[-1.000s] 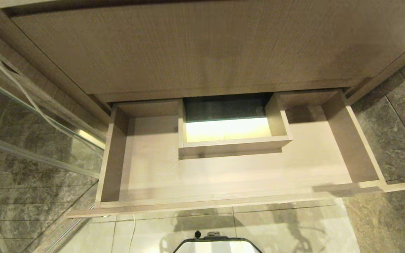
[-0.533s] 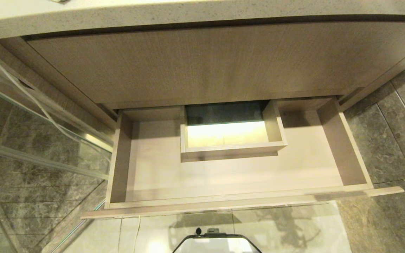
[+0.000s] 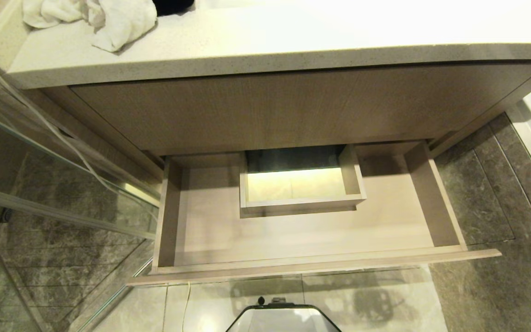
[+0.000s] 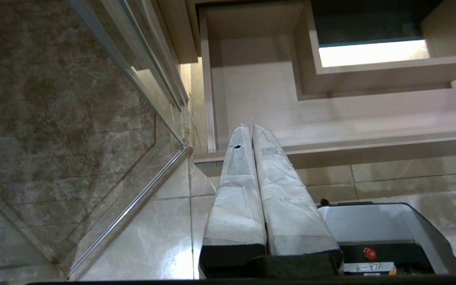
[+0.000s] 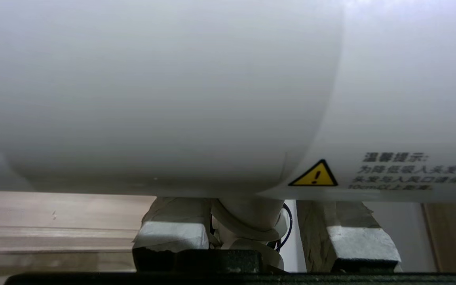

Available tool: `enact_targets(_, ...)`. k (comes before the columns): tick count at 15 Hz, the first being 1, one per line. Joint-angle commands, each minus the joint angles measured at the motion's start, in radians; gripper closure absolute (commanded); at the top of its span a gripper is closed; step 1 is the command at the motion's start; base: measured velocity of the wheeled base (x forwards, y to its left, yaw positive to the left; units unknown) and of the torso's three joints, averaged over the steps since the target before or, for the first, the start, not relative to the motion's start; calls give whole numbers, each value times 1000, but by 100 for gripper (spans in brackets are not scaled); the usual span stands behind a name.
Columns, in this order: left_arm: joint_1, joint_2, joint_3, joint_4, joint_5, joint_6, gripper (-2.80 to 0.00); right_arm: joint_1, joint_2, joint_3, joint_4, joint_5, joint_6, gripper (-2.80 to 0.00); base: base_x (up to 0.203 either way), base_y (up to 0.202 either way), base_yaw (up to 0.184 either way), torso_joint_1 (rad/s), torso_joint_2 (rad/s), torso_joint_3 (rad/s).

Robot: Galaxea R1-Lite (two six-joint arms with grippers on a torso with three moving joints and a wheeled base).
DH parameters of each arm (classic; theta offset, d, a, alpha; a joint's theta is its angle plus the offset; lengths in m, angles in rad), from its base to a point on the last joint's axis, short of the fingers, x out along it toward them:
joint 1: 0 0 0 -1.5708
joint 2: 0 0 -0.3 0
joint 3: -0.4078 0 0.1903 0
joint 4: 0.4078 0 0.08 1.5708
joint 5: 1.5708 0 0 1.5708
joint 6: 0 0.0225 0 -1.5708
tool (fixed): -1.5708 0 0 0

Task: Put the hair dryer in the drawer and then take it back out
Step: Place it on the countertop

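Hair dryer (image 5: 172, 91) fills the right wrist view, its white barrel lying across the right end effector (image 5: 251, 225), whose padded fingers (image 5: 172, 229) are clamped on the folded handle and cord. The drawer (image 3: 302, 230) stands pulled out and holds nothing. Compared with a second ago, the head view has tilted up: the counter (image 3: 293, 41) and a white towel (image 3: 109, 18) on it are now in sight. The left end effector (image 4: 251, 130) hangs with its fingers pressed together just before the drawer's front.
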Motion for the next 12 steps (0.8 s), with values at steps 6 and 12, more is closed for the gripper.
enact_targets(6, 0, 0, 2, 0, 0, 0, 0, -1, 25, -54, -4, 0, -1, 0, 0, 0, 0, 269, -518, -257)
enact_targets(12, 0, 0, 0, 0, 0, 0, 0, 1, 37, -77, -2, -8, -7, 0, 0, 0, 0, 135, -226, -90)
